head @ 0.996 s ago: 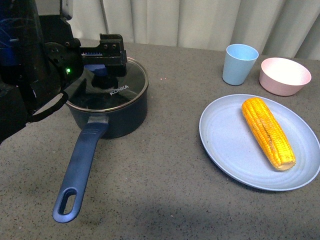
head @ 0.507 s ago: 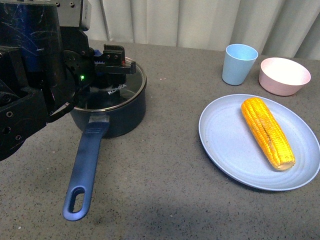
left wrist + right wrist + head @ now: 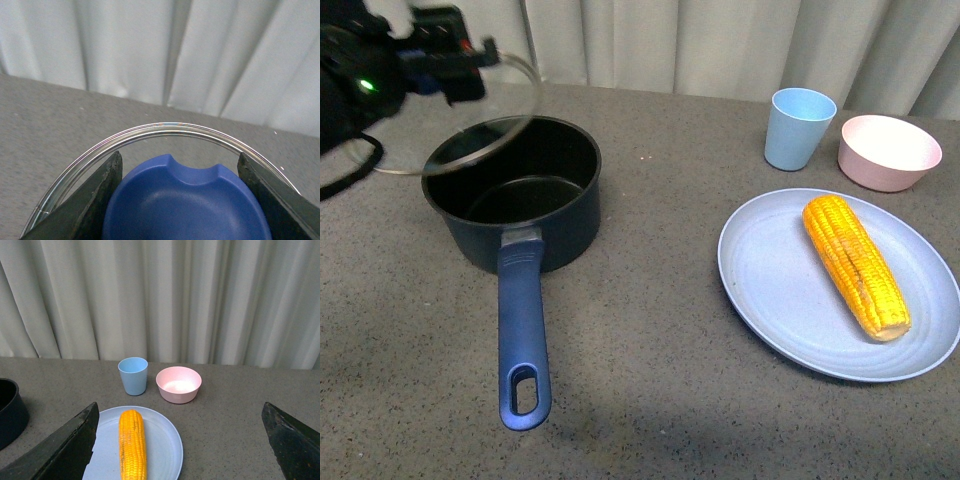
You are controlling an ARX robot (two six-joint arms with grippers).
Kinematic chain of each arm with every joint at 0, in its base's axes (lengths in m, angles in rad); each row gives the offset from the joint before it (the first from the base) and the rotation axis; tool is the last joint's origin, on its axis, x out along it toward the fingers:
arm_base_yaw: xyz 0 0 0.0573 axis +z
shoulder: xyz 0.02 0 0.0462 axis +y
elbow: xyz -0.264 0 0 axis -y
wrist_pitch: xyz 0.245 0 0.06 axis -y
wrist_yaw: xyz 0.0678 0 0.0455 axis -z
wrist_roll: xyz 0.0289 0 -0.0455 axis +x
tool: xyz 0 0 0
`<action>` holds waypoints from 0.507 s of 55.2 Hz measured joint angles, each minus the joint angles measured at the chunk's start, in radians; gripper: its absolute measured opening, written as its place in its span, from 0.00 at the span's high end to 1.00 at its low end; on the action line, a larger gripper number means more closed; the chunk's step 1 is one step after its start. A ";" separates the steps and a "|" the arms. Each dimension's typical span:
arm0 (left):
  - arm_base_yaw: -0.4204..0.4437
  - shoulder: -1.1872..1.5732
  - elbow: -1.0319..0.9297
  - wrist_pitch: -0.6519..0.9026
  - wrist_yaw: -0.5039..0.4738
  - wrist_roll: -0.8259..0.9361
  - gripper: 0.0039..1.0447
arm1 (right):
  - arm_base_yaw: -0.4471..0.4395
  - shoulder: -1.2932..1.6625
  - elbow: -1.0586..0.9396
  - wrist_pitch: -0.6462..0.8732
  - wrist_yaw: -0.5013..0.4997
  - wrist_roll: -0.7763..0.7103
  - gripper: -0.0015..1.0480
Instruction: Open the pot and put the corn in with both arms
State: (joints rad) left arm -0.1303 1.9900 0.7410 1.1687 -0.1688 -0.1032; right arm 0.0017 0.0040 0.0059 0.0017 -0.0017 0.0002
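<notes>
Pot (image 3: 552,188) appears whole only in front view.

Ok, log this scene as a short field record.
Pot: dark navy saucepan, open, empty
Lid: glass lid, tilted above the pot's rim, gripped by left pincer
Corn: yellow-orange cob lying on light blue plate
Right pincer: open, holding nothing
Other: light blue cup, pink bowl behind the plate

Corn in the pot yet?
No, the corn lies on the blue plate; the pot is empty.
</notes>
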 joint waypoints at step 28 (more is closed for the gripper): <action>0.346 0.267 -0.093 0.217 0.043 0.005 0.41 | 0.000 0.000 0.000 0.000 0.000 0.000 0.09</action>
State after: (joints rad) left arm 0.2161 2.2570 0.6476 1.3861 -0.1261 -0.0986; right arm 0.0017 0.0040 0.0059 0.0017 -0.0013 0.0002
